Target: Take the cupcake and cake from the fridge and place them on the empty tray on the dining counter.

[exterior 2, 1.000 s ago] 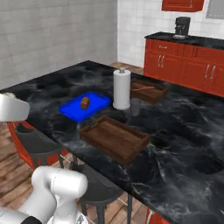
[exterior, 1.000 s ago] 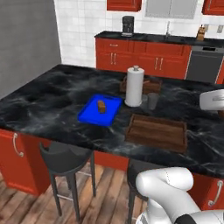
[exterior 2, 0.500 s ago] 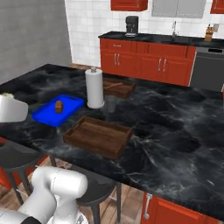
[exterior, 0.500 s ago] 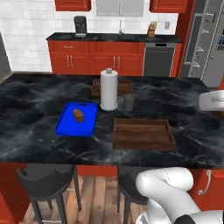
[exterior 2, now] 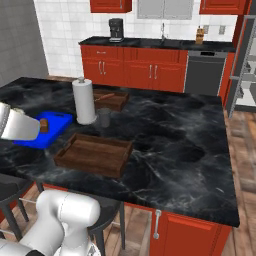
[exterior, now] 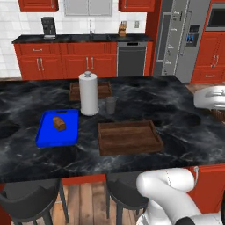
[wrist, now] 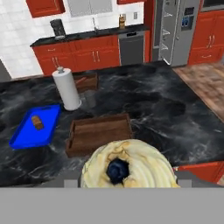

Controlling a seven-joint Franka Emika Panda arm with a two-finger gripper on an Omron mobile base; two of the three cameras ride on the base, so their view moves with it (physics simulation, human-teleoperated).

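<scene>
Cupcake (wrist: 127, 168) gripped in jaws, high over near edge of dining counter (exterior: 184, 118). Empty tray (exterior: 128, 136) ahead (brown one, not blue tray (exterior: 57, 129)). Judgement: centre above tray, descend upright, release low.

No text, label, brand, number or sign can be read anywhere in these pictures. The dispenser panel (exterior: 190, 39) on the fridge (exterior: 182, 39) shows a small blue patch, but it is too small and blurred to make out any characters. The coffee machine (exterior: 48, 27) on the wall counter, the dishwasher front (exterior 2: 205, 73), the paper towel roll (exterior: 88, 93) and the blue tray (exterior: 58, 128) on the dining counter (exterior: 184, 127) all have plain surfaces with no markings that can be made out.
</scene>
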